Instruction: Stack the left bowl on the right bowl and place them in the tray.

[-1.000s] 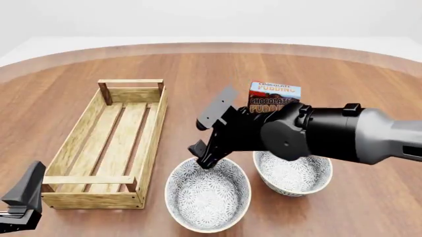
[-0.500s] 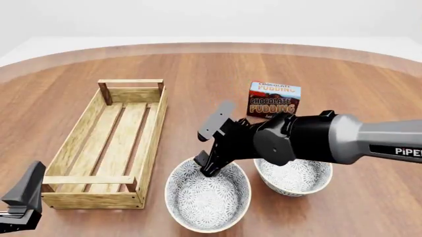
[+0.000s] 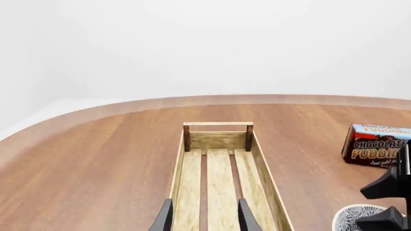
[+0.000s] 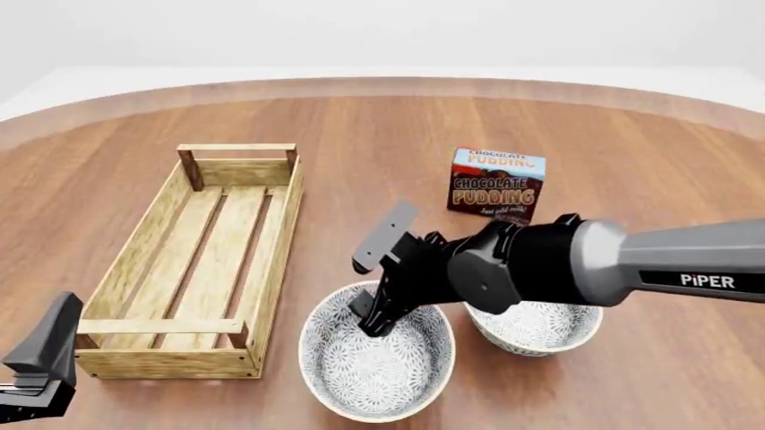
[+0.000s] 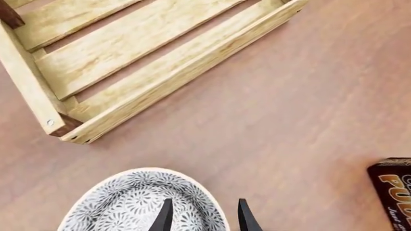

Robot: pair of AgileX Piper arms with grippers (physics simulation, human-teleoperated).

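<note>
The left bowl (image 4: 376, 363) and the right bowl (image 4: 538, 327), both white with grey speckle, sit side by side near the table's front. The wooden tray (image 4: 156, 269) lies to their left, empty. My right gripper (image 4: 362, 296) is open and low at the left bowl's far rim. In the right wrist view (image 5: 203, 216) one finger is over the bowl's inside (image 5: 128, 207) and the other outside its rim. The right arm hides part of the right bowl. My left gripper (image 4: 42, 354) is open and empty at the tray's near end, seen also in the left wrist view (image 3: 204, 221).
A chocolate pudding box (image 4: 496, 186) stands upright behind the bowls, right of the tray; it also shows in the wrist views (image 3: 376, 144) (image 5: 391, 192). The tray (image 3: 218, 168) (image 5: 128, 53) runs lengthwise away from me. Bare wood table surrounds everything.
My right gripper has come down and toward me, from above the left bowl's far rim to straddling it. The left arm, bowls, tray and box have not moved.
</note>
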